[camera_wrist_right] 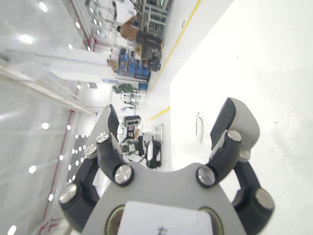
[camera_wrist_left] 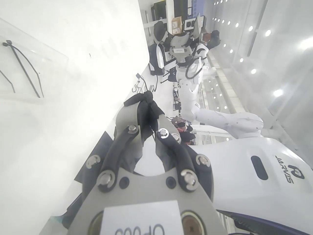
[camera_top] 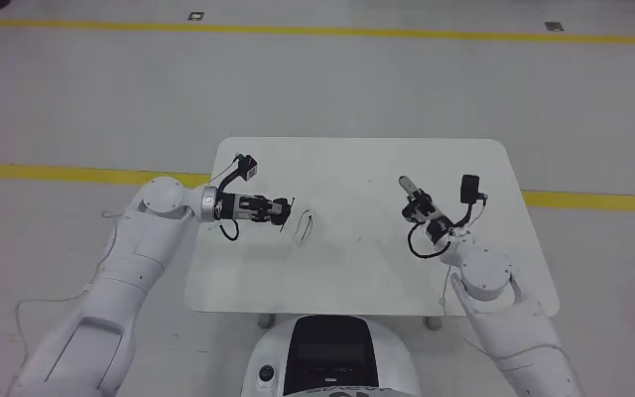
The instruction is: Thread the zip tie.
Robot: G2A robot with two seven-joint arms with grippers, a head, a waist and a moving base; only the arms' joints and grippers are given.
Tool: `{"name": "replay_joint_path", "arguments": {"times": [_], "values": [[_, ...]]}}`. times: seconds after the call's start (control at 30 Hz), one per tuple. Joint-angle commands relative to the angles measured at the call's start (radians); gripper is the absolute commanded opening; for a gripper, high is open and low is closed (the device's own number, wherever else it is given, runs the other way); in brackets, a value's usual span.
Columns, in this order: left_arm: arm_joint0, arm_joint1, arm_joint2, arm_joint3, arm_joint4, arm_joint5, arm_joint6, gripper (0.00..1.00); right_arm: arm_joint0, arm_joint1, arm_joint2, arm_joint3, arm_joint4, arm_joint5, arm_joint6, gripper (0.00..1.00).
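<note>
Both inside table point(camera_top: 347, 288) edges: left gripper point(camera_top: 283, 206) pinched together beside zip tie point(camera_top: 304, 224), right gripper point(camera_wrist_right: 168, 116) spread.

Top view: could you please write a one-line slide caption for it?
Left gripper near the zip tie on the white table; right gripper farther off, jaws open.

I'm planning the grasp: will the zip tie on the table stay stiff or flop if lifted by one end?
The zip tie is a thin strip lying bent in a long curve, but it's springy plastic, so it probably mostly keeps its shape from one end. It looks slight, so likely light and easily nudged. Flat on the clear sheet, it may slide rather than lift.
</note>
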Motion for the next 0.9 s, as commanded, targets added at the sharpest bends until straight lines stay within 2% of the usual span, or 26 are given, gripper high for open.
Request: {"name": "replay_joint_path", "arguments": {"times": [0.0,0.07,0.33,0.4,0.43,0.53,0.67,0.87], "values": [[0.0,0.0,0.0,0.0,0.0,0.0,0.0,0.0,0.042,-0.007,-0.054,0.032,-0.02,0.019,0.019,1.0],[0.0,0.0,0.0,0.0,0.0,0.0,0.0,0.0,0.065,-0.011,-0.081,0.047,-0.04,0.024,0.025,1.0],[0.002,0.0,0.0,-0.001,-0.001,0.001,0.007,0.0,0.065,-0.011,-0.081,0.047,-0.04,0.024,0.025,1.0],[0.01,0.001,0.005,-0.015,0.002,0.003,0.022,0.0,0.064,-0.012,-0.086,0.042,-0.029,0.0,0.04,1.0],[0.011,0.002,0.006,-0.013,0.002,0.0,0.02,0.0,0.071,-0.012,-0.09,0.05,-0.01,-0.011,0.086,1.0],[0.016,0.005,0.012,-0.017,-0.045,0.0,0.0,0.0,0.111,-0.011,-0.11,0.071,-0.021,0.002,0.187,1.0],[0.017,0.022,0.02,-0.023,-0.068,0.0,0.0,0.0,0.196,-0.017,-0.159,0.109,-0.021,0.006,0.318,1.0],[0.025,0.052,0.041,-0.044,-0.094,0.0,0.0,0.0,0.31,-0.036,-0.248,0.188,-0.005,0.024,0.416,1.0]]}}
